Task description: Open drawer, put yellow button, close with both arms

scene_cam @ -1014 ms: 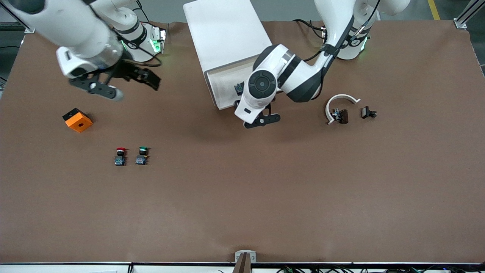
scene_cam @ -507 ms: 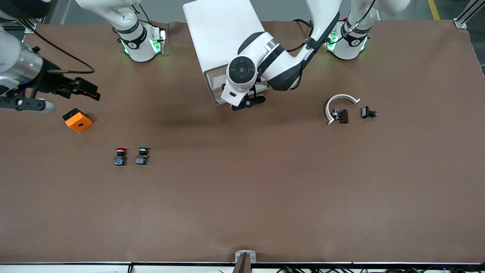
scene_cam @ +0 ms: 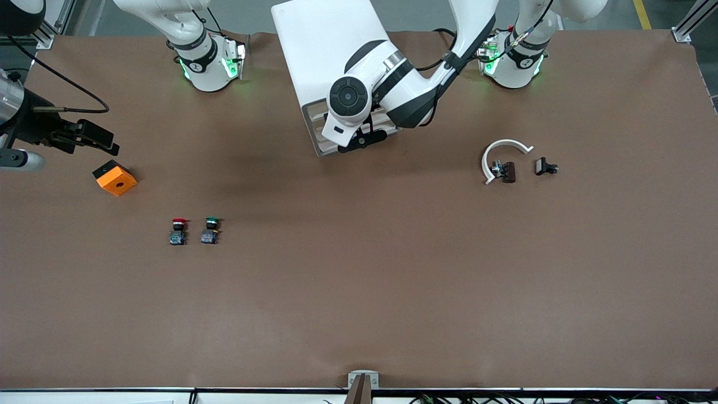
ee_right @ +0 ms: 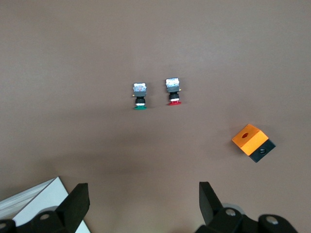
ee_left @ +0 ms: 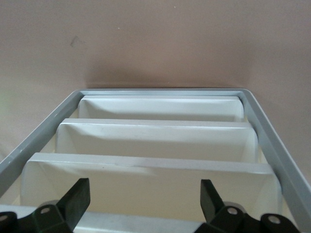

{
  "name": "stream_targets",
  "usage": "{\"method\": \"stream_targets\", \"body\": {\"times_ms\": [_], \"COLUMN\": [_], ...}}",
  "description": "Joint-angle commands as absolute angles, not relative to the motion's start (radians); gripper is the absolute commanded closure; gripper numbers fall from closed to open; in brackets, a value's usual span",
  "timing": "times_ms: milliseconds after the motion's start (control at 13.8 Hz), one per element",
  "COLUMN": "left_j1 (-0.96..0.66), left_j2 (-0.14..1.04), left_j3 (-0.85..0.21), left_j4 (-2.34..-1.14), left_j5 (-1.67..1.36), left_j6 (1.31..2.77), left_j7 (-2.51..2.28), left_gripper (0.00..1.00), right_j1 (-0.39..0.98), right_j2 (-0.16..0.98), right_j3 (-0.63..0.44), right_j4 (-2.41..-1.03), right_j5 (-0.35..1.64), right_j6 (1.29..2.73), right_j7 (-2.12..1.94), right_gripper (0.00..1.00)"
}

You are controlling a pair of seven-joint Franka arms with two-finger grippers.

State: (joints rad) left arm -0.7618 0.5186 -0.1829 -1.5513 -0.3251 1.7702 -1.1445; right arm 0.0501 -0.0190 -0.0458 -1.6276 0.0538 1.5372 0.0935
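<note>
Left claw [scene_cam: 364, 138] is hanging spread wide at the cabinet's [scene_cam: 328, 47] front – the drawer [ee_left: 160, 167], light stiff plastic, is sitting nearly shut, best pushed flat on its face. Right claw [scene_cam: 84, 137] is waiting, fingers apart, over the worktop [scene_cam: 392, 280] by the orange block [scene_cam: 114, 177]; yellow button isn't showing anywhere.

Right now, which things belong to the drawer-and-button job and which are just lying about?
Job: top drawer of the cabinet; left gripper, open, at its front; right gripper, open, near the orange block. Yellow button not in view.
Lying about: orange block, red button, green button, white curved piece, small black part.
</note>
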Motion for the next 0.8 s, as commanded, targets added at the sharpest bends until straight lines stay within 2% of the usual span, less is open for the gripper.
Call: {"method": "stream_targets", "body": {"times_ms": [0,435,725], "left_j1": [-0.680,-0.445,-0.325], "left_j2": [0.486,0.485,0.421], "left_j3": [-0.155,-0.152,-0.153], "left_j4": [-1.527,-1.419,-1.419], "left_j5": [-0.284,0.104,0.124], "left_j6": [1.756,1.769,1.756], "left_j7": [-1.138,-1.094,-0.987], "left_gripper": [0.00,0.00,0.00], "right_j1": [0.031,0.018,0.003], "right_j2": [-0.032,-0.031,-0.031], "right_j3": [-0.026,-0.026,-0.026], "right_j4": [-1.599,-1.571,-1.571], "right_j5": [0.031,0.031,0.031], "right_j6": [1.528,1.526,1.525], "right_j7": [0.084,0.092,0.086], "right_gripper": [0.00,0.00,0.00]}}
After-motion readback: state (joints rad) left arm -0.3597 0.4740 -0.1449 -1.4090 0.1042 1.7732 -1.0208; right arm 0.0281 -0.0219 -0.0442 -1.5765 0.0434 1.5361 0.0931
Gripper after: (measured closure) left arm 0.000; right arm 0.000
